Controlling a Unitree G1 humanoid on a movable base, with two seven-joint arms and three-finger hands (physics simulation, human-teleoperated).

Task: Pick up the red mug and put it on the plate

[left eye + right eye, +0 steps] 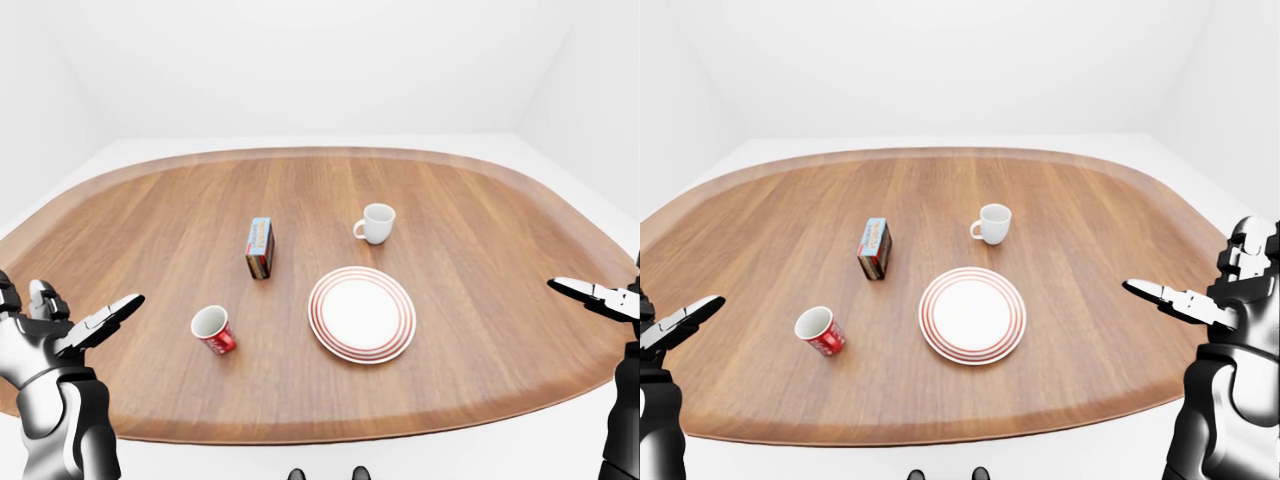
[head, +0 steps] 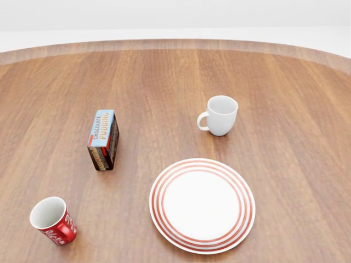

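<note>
The red mug (image 2: 54, 221) with a white inside stands upright on the wooden table at the lower left of the head view. The white plate with red rings (image 2: 202, 204) lies to its right, empty. My left hand (image 1: 75, 325) is open at the left edge of the left-eye view, left of the red mug (image 1: 213, 330) and apart from it. My right hand (image 1: 1200, 300) is open at the right of the right-eye view, well right of the plate (image 1: 972, 315). Neither hand holds anything.
A white mug (image 2: 219, 115) stands above the plate in the head view. A chocolate pudding box (image 2: 103, 140) stands upright above the red mug. The oval wooden table (image 1: 470, 230) has its near edge at the bottom of the eye views.
</note>
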